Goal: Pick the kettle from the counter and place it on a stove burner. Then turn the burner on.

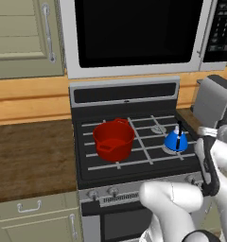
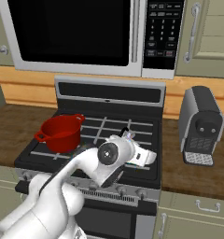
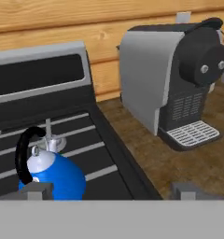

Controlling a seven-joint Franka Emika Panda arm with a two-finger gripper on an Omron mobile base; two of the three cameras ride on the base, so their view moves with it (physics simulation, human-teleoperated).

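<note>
The small blue kettle (image 1: 176,141) with its black arched handle stands upright on the black stove's grates (image 1: 144,146), over the front right burner. The hand view shows the kettle (image 3: 51,170) low on the left, beside the stove's right edge. My gripper (image 3: 111,190) is open, its fingertips (image 3: 37,189) far apart. The left tip sits just in front of the kettle's base, and the right tip hangs over the brown counter (image 3: 179,158). Nothing lies between them. Another silver burner (image 1: 158,128) shows behind the kettle. My arm hides the kettle in the right base view.
A red two-handled pot (image 1: 114,138) sits on the stove's left burners. A grey and black coffee machine (image 2: 201,123) stands on the counter right of the stove. Stove knobs (image 1: 113,191) line the front panel. A microwave (image 1: 134,33) hangs above.
</note>
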